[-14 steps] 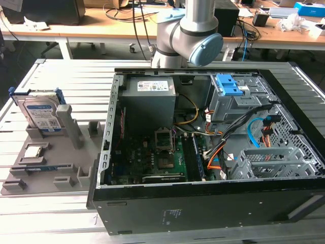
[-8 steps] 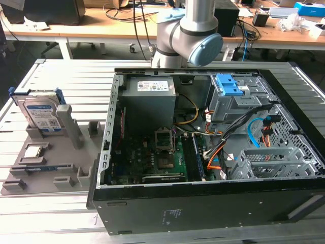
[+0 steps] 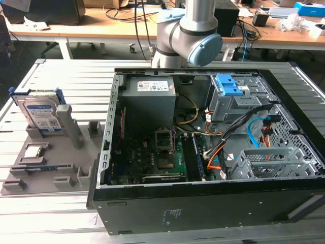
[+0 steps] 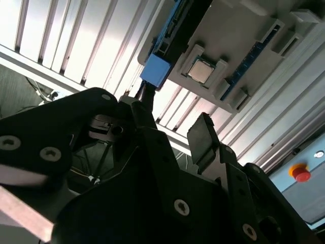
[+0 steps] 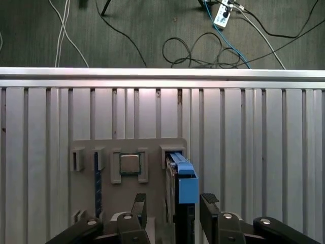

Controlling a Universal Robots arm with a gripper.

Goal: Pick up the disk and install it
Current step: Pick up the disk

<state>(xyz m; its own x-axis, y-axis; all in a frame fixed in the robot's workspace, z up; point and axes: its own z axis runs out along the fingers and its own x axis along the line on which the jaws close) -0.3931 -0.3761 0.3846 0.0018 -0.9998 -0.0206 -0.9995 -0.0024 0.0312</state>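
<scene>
Empty black claw (image 5: 174, 216) spread wide, pointing down at grey slotted holder (image 5: 152, 146).
Upright silver blue-framed disk (image 5: 184, 183), at the exterior view's left, lined up between fingers, untouched.

The disk (image 3: 40, 113) stands upright in a grey holder (image 3: 45, 168) — beside the case (image 3: 203, 208).

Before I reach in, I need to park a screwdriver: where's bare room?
In the exterior view, bare slatted table lies beyond the grey fixture holding the disk, plus a strip nearer the camera. The computer case is crowded: board, cables, drive cage.
</scene>
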